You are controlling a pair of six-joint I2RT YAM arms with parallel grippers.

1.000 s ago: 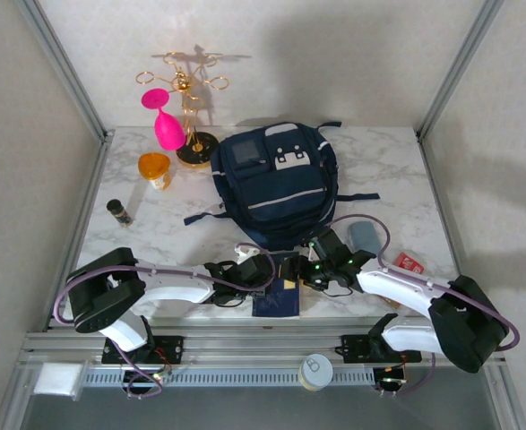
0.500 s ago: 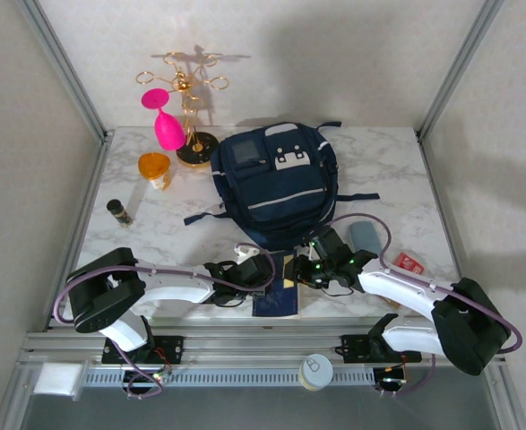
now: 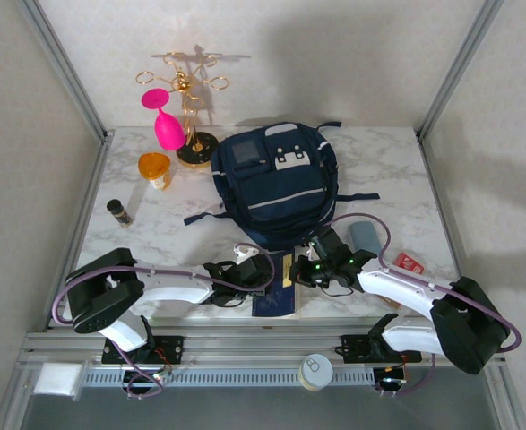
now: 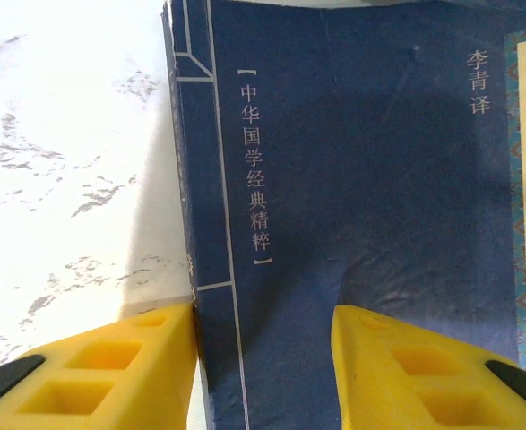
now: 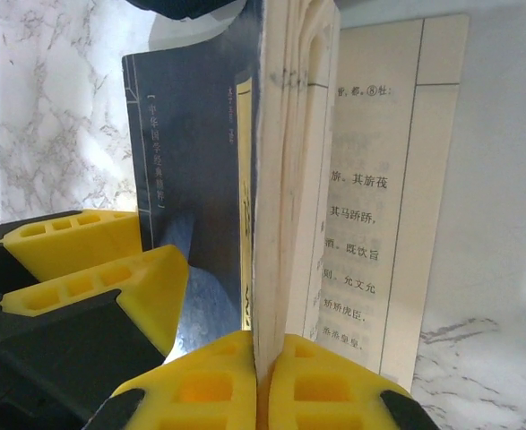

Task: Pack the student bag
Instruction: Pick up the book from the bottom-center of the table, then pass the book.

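The student bag (image 3: 276,184), navy with pale stripes, lies flat in the middle of the table. In front of it a small navy book (image 3: 276,300) lies near the table's front edge. My left gripper (image 3: 264,273) (image 4: 264,358) is open, its yellow fingers (image 4: 110,367) straddling the spine side of the book's cover (image 4: 361,179). My right gripper (image 3: 297,269) (image 5: 264,376) is shut on a sheaf of the book's pages (image 5: 289,179), which stand up edge-on from the printed page (image 5: 379,224) lying flat. The left gripper's fingers (image 5: 83,260) show beside the cover in the right wrist view.
A pink glass (image 3: 166,125) and gold rack (image 3: 191,107) stand at the back left, with an orange cup (image 3: 155,168) and a small dark bottle (image 3: 118,211) nearer. A grey-blue case (image 3: 366,236) and a red packet (image 3: 409,263) lie to the right. A white tin (image 3: 315,370) sits on the front rail.
My right gripper has closed on the book's free edge. The left arm has not moved.
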